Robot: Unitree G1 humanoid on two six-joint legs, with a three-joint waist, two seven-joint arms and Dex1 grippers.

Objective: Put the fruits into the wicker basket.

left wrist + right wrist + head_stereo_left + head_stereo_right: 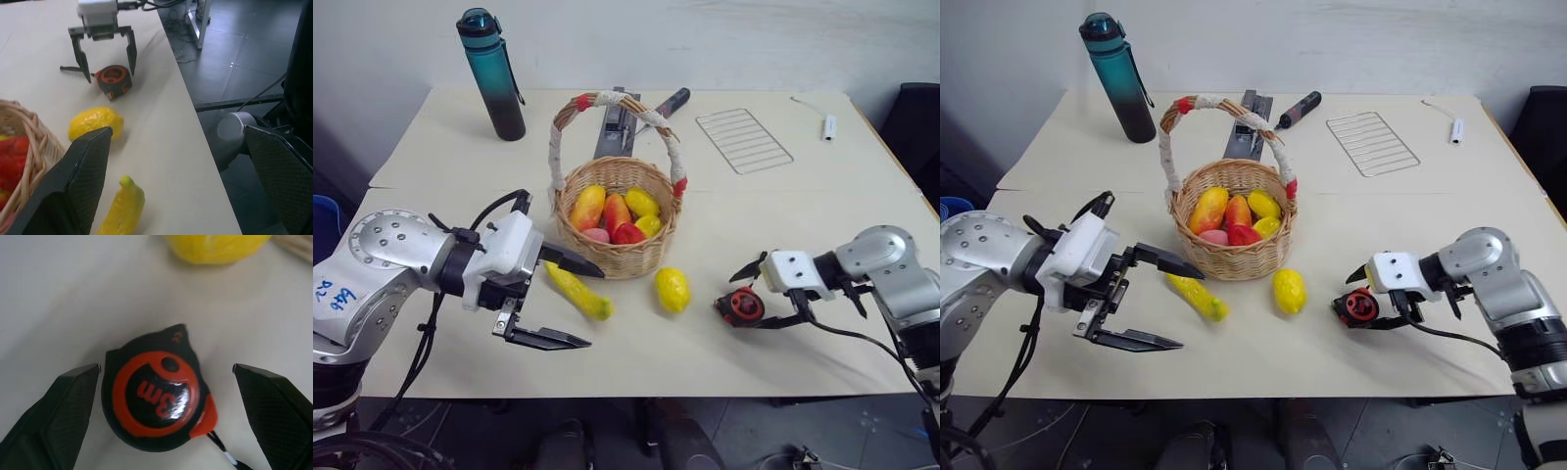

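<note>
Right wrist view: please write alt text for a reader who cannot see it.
An orange-and-black tape measure lies on the pale table, sitting between the two open black fingers of the right end effector, which do not touch it. Beyond it, the edge of a yellow lemon shows.

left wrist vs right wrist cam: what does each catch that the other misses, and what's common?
Left wrist alone: the banana, the wicker basket wall with red fruit inside, the whole open right gripper straddling the tape measure, the table edge and floor beyond. Right wrist alone: a close look at the tape measure's face marked "3m", apart from both fingers. Shared: the tape measure and the lemon, both on the table.
</note>
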